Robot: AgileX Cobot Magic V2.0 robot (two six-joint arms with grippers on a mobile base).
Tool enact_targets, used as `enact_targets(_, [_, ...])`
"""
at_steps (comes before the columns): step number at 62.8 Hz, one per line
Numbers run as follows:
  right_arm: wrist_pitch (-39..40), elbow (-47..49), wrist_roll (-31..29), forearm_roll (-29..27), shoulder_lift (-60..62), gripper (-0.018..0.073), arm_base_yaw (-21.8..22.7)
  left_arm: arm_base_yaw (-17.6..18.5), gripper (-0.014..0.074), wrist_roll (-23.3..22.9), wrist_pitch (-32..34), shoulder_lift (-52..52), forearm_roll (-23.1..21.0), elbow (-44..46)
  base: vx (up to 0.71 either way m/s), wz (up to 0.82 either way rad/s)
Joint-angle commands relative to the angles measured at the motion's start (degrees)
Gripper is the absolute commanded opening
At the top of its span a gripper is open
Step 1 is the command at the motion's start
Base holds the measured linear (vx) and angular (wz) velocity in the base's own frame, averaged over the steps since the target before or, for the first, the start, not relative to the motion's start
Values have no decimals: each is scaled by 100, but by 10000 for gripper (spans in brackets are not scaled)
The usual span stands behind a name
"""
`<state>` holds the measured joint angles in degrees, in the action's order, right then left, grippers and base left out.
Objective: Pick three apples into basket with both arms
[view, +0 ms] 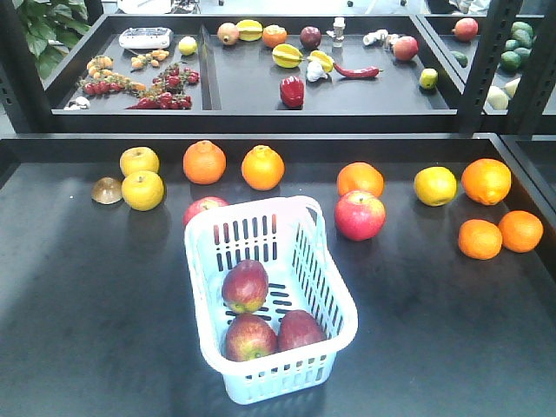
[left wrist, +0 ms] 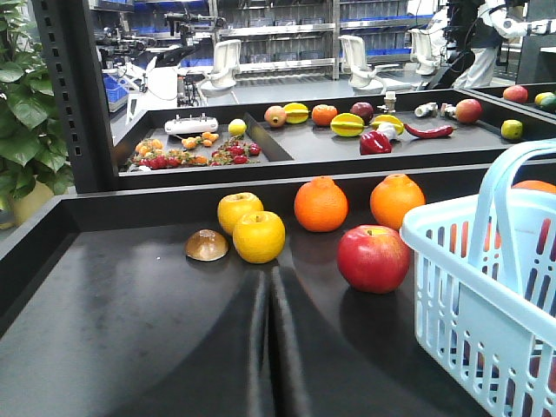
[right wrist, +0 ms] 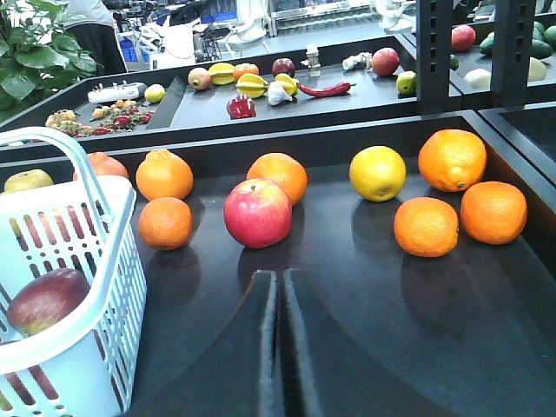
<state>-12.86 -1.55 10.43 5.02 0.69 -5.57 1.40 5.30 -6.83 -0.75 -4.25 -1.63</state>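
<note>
Sitting inside the basket (view: 326,261): 3 apples (view: 245,286), no gripper touching.

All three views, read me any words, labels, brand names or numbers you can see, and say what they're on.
None can be read.
The pale blue slotted plastic basket and the three dark maroon apples show no lettering.
The white gadget on the back shelf is too small to read.

Oranges (view: 204,162) and yellow fruits (view: 142,190) line the table's (view: 87,304) back edge; a red pepper (view: 292,91) sits on the rear tray.
</note>
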Motion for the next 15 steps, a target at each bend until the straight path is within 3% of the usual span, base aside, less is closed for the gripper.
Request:
enact_targets(1, [427, -82, -16, 50, 67, -5, -6, -18, -6, 10, 409, -68, -59, 145, 0, 0])
enact_targets(15, [427, -82, -16, 50, 67, -5, -6, -18, -6, 10, 409, -68, -59, 145, 0, 0])
